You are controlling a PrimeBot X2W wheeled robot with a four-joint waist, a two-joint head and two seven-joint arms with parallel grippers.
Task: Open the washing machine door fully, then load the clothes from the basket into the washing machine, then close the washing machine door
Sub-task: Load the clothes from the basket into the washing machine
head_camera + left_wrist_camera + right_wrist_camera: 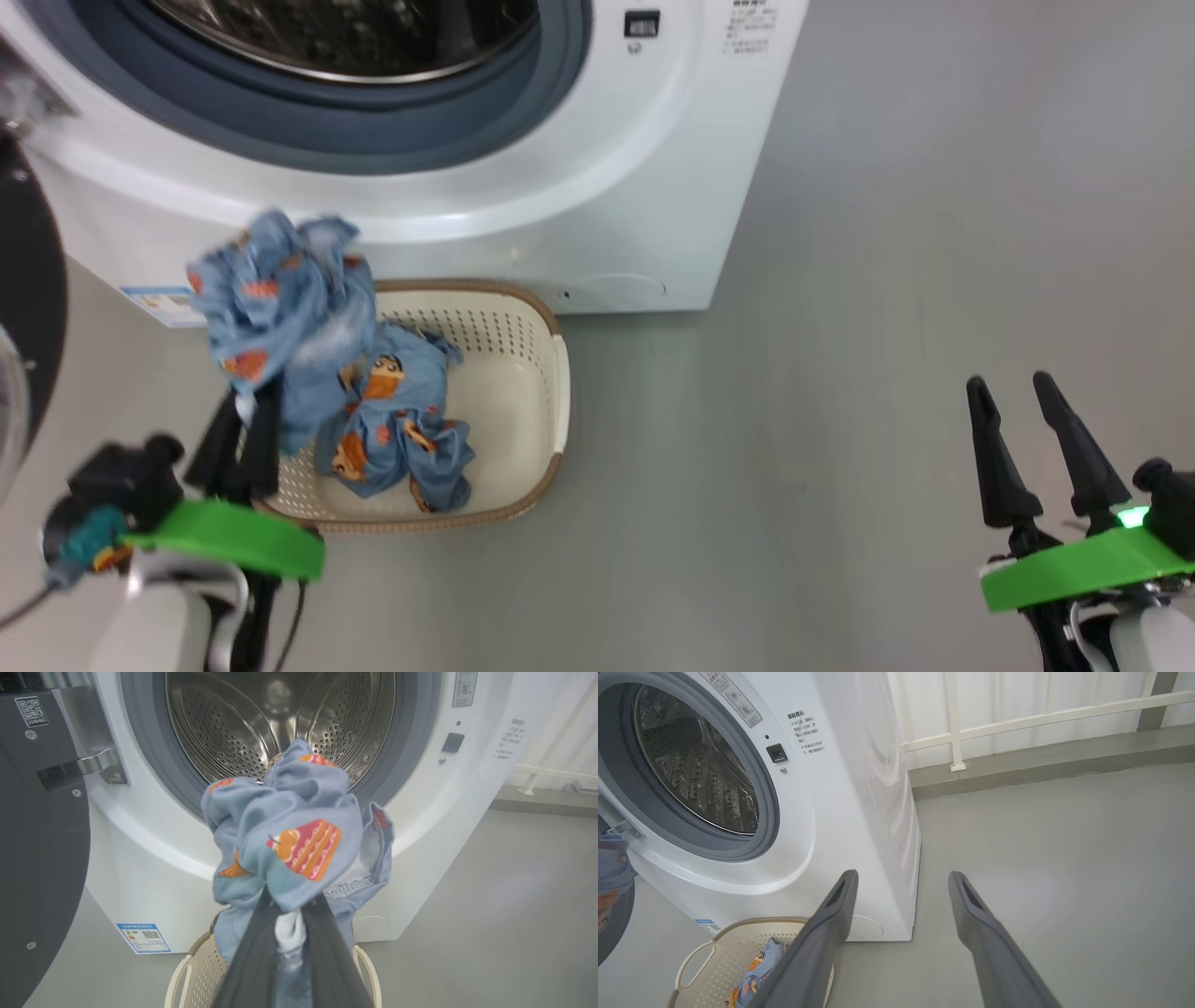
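Observation:
My left gripper (250, 403) is shut on a light-blue printed garment (275, 299), holding it above the basket (523, 317) in front of the washing machine (597, 168). Along the left wrist view that garment (289, 844) bunches over my fingertips, with the open steel drum (224, 723) straight behind it. More clothes (401, 420) lie in the cream basket on the floor. The washing machine door (28, 308) stands swung open at the far left, its dark inner face (37, 858) beside the hinge. My right gripper (1008, 383) hangs open and empty over bare floor at the right.
The grey floor (887, 280) spreads to the right of the machine. A white railing (1017, 718) and a low kerb run along the wall behind. The basket (705, 961) sits tight against the machine's front, under the drum opening.

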